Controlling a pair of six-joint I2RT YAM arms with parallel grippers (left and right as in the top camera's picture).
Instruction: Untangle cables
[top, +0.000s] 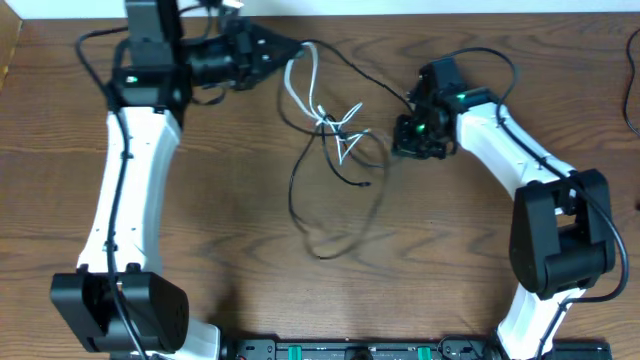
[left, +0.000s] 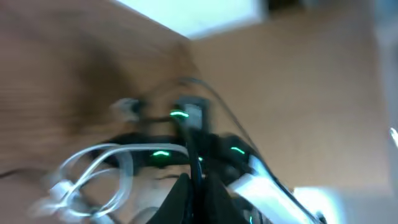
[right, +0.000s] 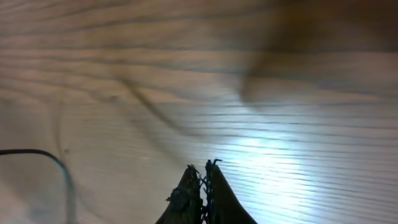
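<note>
Overhead view: the left gripper (top: 293, 48) is hovering at the far side of the table (top: 230, 200), pointing toward the right arm. Its fingers are pressing together on the black cable (top: 340, 215).

Left wrist view: the left gripper (left: 194, 186) is showing its fingers closed, with the black cable (left: 191, 146) running straight out from between them. The white cable (left: 93, 177) is hanging in blurred loops just left of the fingertips. I cannot tell whether it is touching them.

Overhead view again: the white cable (top: 305, 85) is trailing from just beside the left gripper's tips toward a knot lying between the two grippers. There it is crossing the black cable several times. Below the knot the black cable is spreading into a wide loop on the wood, its right side passing close beside the right gripper. Another stretch is running from the left gripper's tips across to the right gripper (top: 410, 145), which is pointing down at the table just right of the knot.

Right wrist view: the right gripper (right: 203, 177) is showing its fingertips meeting, with nothing visible between them and bare wood ahead.
</note>
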